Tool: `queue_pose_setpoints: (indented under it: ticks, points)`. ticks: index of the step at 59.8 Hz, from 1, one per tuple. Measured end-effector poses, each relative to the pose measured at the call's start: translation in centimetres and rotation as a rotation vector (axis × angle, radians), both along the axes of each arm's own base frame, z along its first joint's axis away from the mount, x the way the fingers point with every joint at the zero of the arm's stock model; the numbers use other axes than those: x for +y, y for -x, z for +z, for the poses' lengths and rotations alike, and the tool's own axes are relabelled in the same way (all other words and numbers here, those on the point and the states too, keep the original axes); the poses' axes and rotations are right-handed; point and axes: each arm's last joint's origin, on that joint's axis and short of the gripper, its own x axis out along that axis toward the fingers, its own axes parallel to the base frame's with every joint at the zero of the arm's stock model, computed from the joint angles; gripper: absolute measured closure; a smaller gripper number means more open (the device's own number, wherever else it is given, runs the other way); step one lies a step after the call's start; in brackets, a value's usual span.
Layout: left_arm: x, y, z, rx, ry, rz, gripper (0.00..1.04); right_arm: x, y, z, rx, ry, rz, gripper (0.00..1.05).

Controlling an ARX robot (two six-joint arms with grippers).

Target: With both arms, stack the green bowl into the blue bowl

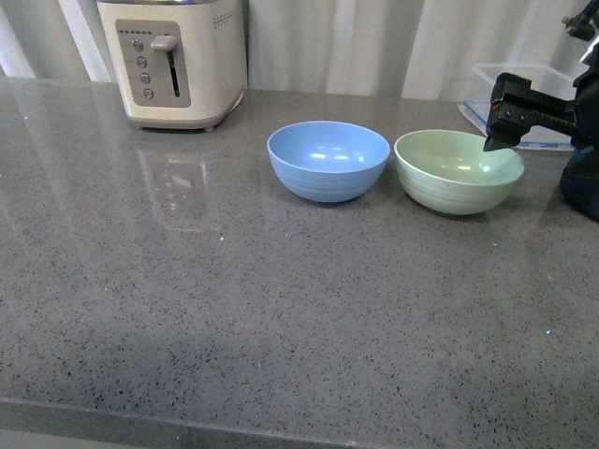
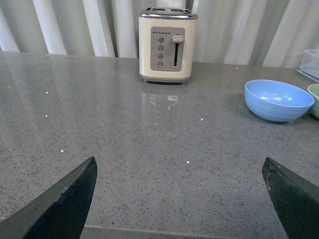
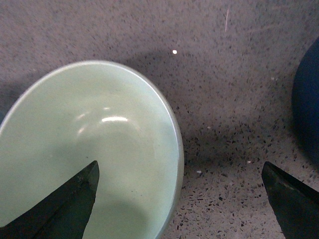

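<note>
Mint-green bowl (image 1: 459, 170), likely light, stiff and slick, sits under your right pincer (image 3: 179, 167), wide astride the rim you should pinch; left pincer (image 2: 179, 162) equally wide.

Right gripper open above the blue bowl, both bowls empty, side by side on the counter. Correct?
No: the right gripper is open above the green bowl, not the blue bowl; the right wrist view shows the green rim between its fingers. Both bowls are empty, side by side on the counter.
</note>
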Motion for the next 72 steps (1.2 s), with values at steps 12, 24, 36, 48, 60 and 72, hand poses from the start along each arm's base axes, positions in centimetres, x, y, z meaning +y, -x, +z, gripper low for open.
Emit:
queue_pose_setpoints:
  ticks: [12, 24, 36, 48, 60, 72]
  points:
    - [0.0, 0.0, 0.0, 0.000, 0.000, 0.000, 0.07, 0.4, -0.5, -1.5, 0.040, 0.011, -0.017, 0.32]
    - [0.0, 0.0, 0.0, 0.000, 0.000, 0.000, 0.07, 0.7, -0.8, -1.8, 0.045, 0.020, -0.028, 0.67]
    - [0.0, 0.0, 0.0, 0.000, 0.000, 0.000, 0.07, 0.6, -0.8, -1.8, 0.040, 0.036, -0.045, 0.99]
    - [0.0, 0.0, 0.0, 0.000, 0.000, 0.000, 0.07, 0.8, -0.4, 0.1, -0.009, 0.035, -0.041, 1.04]
    - [0.0, 0.0, 0.0, 0.000, 0.000, 0.000, 0.07, 4.0, 0.5, 5.5, -0.151, 0.009, 0.047, 1.04]
    - [0.0, 0.0, 0.0, 0.000, 0.000, 0.000, 0.07, 10.0, 0.2, 7.5, -0.217, 0.013, 0.179, 1.04]
